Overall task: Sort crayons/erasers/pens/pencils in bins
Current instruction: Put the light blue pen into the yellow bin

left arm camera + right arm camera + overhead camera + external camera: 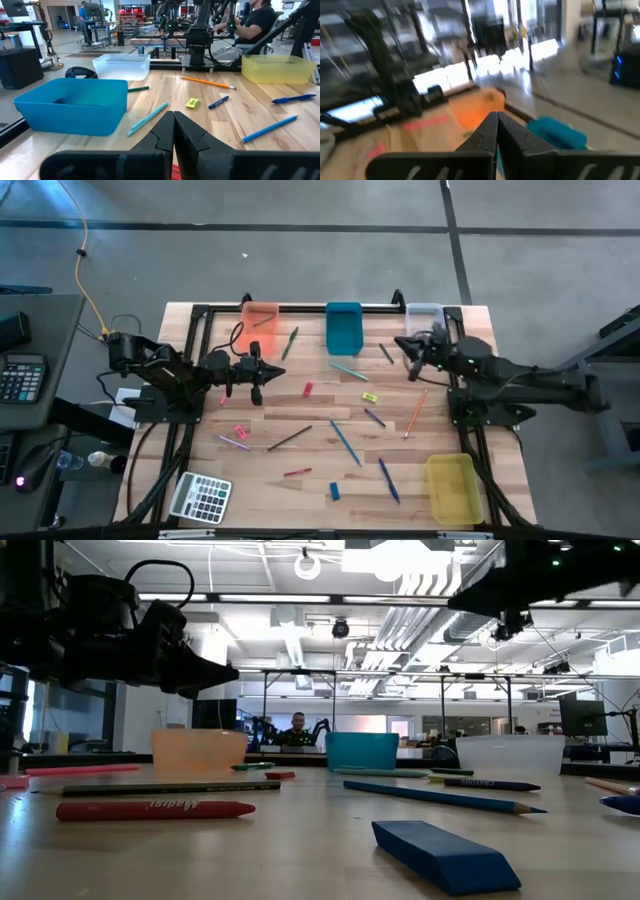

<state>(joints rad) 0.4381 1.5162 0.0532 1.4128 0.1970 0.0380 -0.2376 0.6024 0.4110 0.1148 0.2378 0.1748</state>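
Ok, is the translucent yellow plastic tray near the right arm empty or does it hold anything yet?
Empty. From above, the translucent yellow plastic tray shows only its own floor, and the left wrist view shows nothing through its walls.

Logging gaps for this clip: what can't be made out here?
- Right wrist view: motion blur smears the orange bin and teal bin; contents unreadable.
- High view: printing on the calculator is too small.
- Low view: the blue eraser in front, and bin walls, hide what lies behind.

right wrist view blurred, orange bin (479,112) perhaps smeared
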